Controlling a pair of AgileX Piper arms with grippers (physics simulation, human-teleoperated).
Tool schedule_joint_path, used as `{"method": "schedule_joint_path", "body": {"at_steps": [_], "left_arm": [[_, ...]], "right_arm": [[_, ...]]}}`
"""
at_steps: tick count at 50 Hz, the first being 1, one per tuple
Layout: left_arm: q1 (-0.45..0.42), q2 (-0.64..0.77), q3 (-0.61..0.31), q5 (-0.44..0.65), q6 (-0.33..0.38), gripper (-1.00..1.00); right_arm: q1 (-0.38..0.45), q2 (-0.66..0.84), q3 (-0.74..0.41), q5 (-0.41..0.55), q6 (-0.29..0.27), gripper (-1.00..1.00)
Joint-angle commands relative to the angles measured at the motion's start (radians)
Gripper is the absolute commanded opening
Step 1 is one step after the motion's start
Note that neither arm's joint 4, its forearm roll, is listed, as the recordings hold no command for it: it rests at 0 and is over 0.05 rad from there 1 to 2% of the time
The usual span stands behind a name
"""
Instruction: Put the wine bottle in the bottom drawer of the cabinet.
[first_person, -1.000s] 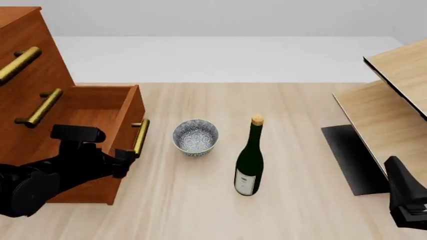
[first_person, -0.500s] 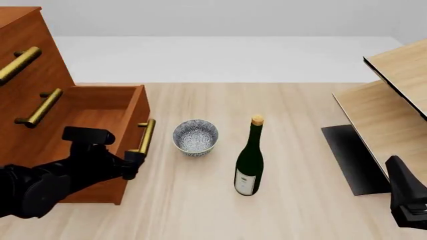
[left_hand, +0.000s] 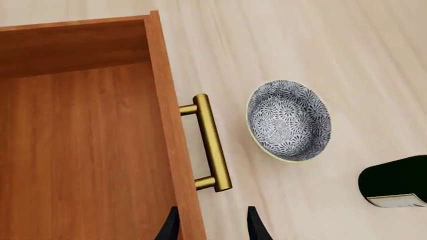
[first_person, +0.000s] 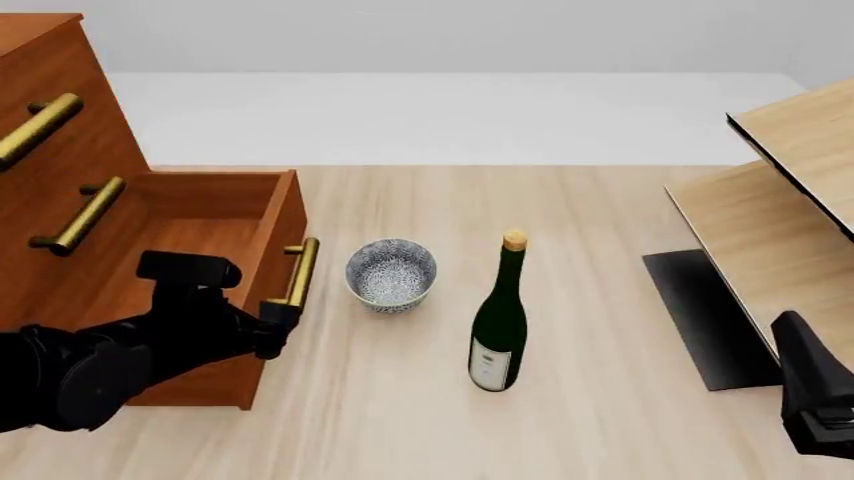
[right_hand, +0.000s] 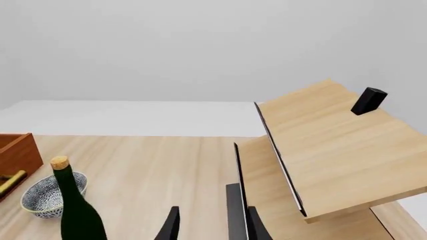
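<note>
Pale wood table (first_person: 601, 420), grey-white backdrop; left gripper (left_hand: 208, 231) straddling drawer front, right gripper (right_hand: 210, 225) parted.

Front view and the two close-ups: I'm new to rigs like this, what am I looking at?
It is a simulated two-armed robot at a table. The front view looks over both arms; the other pictures come from cameras behind each tool. The left tool is at the front panel of the open bottom drawer of the cabinet, near its handle, fingers straddling the panel in the wrist view. The right tool holds nothing. The wine bottle stands upright beside a bowl, near a pale shelf unit.
</note>
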Motion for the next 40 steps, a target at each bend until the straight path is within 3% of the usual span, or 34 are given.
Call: {"method": "schedule_joint_path", "body": {"at_steps": [1, 24, 40], "left_arm": [[-0.062, -0.022, -0.020, 0.013, -0.037, 1.00], [-0.005, -0.219, -0.075, 0.183, 0.088, 1.00], [-0.024, -0.364, -0.145, 0.324, 0.098, 1.00]], "right_arm": [[0.000, -0.001, -0.001, 0.000, 0.001, 1.00], [0.006, -0.001, -0.002, 0.001, 0.000, 1.00], [0.007, -0.001, -0.001, 0.001, 0.000, 1.00]]}}
